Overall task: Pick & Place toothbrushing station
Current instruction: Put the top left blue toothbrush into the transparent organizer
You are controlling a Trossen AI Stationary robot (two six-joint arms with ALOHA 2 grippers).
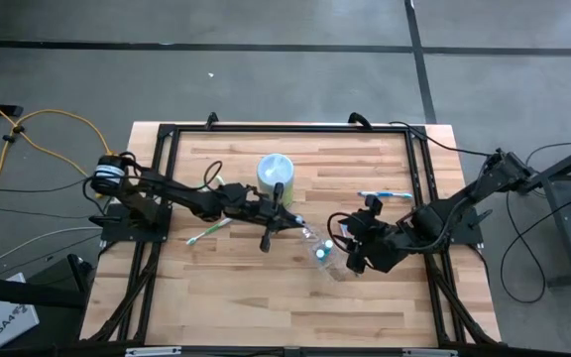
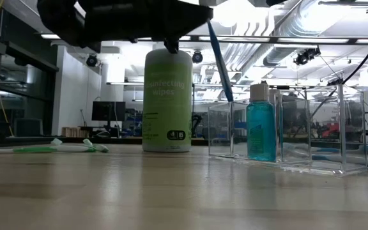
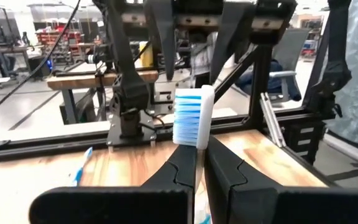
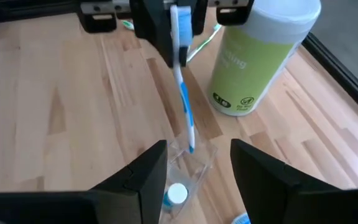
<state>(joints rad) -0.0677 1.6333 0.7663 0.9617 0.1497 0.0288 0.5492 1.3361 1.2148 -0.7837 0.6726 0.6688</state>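
Right wrist view: left claw clamps blue-white toothbrush; right claw part open, above and beside clear container.

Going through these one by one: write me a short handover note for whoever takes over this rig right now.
Left pincer: shut on the blue-white toothbrush, its tip just above the clear container.
Right pincer: part open, well above and to the right of the container, not gripping.
In the container: a white-capped blue bottle.
On the table: green-white toothbrush, another blue-white toothbrush, wipes canister.
Done: brush picked.
Left: drop it in, then the others.
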